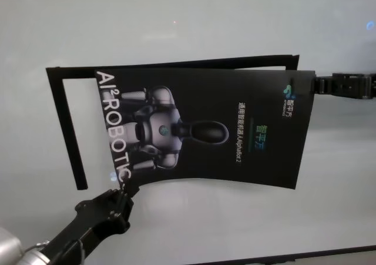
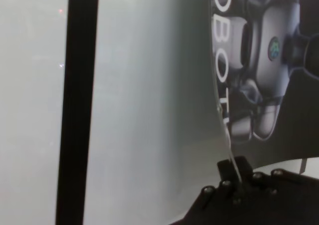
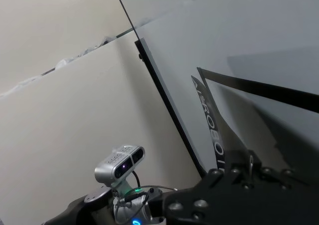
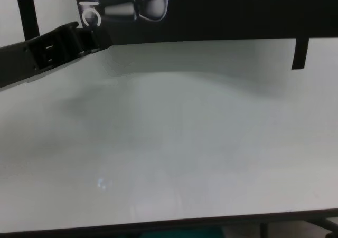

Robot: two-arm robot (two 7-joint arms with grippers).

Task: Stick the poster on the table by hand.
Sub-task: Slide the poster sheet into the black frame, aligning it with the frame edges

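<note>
The poster (image 1: pixel 223 127) is one large black glossy sheet. It carries a grey-white robot picture in the middle, white letters "AI²ROBOTIC" along its left short edge, and a small teal logo with fine lines of text toward its right side. The long axis of the poster runs left to right across the worktop (image 1: pixel 194 18). The letters read from far to near, so the print is turned sideways for the robot. The sheet is not flat: its near edge curves upward in the middle, and in the chest view a soft shadow lies on the worktop under it.

The left gripper (image 1: pixel 123 190) is clamped on the near left corner of the poster, just under the last letters; in the left wrist view the thin edge of the sheet goes down between its fingers. The right gripper (image 1: pixel 316 84) is at the far right corner of the poster, touching its edge; I cannot tell if its fingers are closed.

Three black tape strips are visible on the worktop: one long strip (image 1: pixel 176 63) behind the far edge of the poster, one shorter strip (image 1: pixel 67 127) to the left of it, and one at the right, mostly under the poster. The first two meet at the far left corner.
</note>
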